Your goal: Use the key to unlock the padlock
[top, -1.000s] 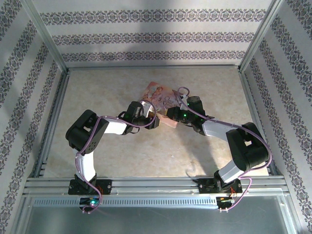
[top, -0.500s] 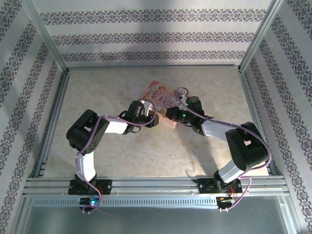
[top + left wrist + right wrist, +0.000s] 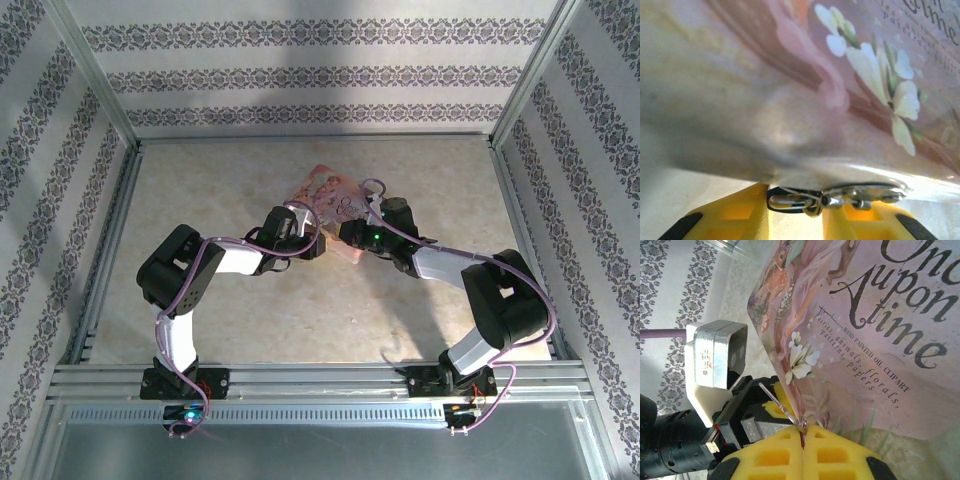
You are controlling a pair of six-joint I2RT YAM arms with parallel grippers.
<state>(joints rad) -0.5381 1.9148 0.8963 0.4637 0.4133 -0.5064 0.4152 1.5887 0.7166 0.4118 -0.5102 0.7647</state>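
Observation:
The pink illustrated tin (image 3: 325, 190) lies at mid-table, with both grippers meeting at its near edge. In the left wrist view the tin (image 3: 790, 100) looms close. Under its rim hangs the padlock (image 3: 792, 201), a small dark-edged body with a silvery loop, next to the tin's metal hasp (image 3: 865, 197). It spans the gap between the yellow fingers (image 3: 725, 220) of my left gripper (image 3: 795, 220), which are closing on its sides. My right gripper (image 3: 803, 437) is shut on the key (image 3: 777, 401), a thin metal sliver jutting up-left toward the left gripper's finger (image 3: 772, 407).
The tin's lid (image 3: 880, 340) tilts up just beyond the right fingers. The left wrist camera housing (image 3: 720, 352) sits close on the left. Metal frame rails (image 3: 300, 140) and patterned walls enclose the beige table (image 3: 220, 190).
Both grippers have edged slightly closer together at the tin's near edge. The tin has shifted a little.

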